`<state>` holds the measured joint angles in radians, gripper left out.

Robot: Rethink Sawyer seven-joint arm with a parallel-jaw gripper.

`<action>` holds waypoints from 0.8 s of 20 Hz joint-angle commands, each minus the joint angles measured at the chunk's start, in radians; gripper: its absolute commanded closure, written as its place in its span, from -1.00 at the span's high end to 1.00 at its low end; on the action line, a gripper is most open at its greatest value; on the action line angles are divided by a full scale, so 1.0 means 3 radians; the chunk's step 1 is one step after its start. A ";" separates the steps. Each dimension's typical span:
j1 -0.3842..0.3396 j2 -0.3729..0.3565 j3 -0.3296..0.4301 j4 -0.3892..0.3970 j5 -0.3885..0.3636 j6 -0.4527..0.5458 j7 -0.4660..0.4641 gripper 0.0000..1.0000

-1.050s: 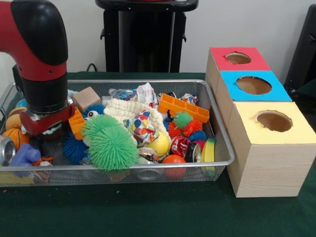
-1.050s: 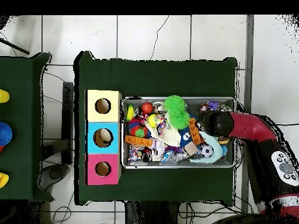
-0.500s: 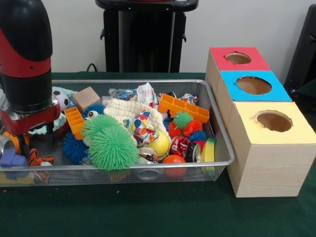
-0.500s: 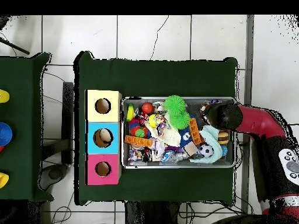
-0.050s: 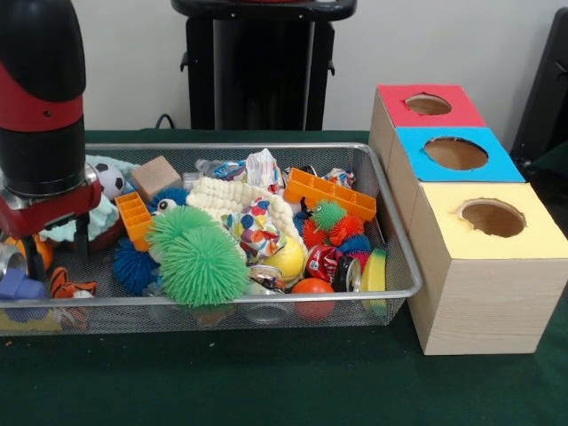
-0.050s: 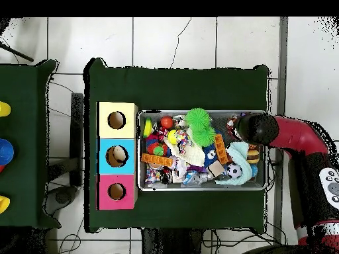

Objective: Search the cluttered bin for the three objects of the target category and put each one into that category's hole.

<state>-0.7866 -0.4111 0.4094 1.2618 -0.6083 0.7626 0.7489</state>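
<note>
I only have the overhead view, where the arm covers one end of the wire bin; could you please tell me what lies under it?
Observer: A purple toy and a tiger-striped toy lie in that corner of the bin, against its near wall.
Operator: Thank you. Is the gripper down among the toys or above them?
Observer: Among them. In the front view the gripper reaches below the rim, with a silver can just beside it.
</note>
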 commanded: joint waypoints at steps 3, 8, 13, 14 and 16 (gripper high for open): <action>-0.0041 0.0123 0.0096 -0.0126 0.0053 0.0077 -0.0012 1.00; -0.0102 0.0230 0.0153 -0.0105 0.0049 -0.0060 -0.0044 1.00; -0.0186 0.0304 0.0213 -0.0093 0.0055 -0.0107 -0.0125 1.00; -0.0188 0.0338 0.0216 -0.0111 0.0049 -0.0092 -0.0145 1.00; -0.0209 0.0403 0.0228 -0.0132 0.0026 -0.0114 -0.0181 1.00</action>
<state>-0.8271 -0.3698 0.4131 1.2527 -0.6067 0.7616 0.7489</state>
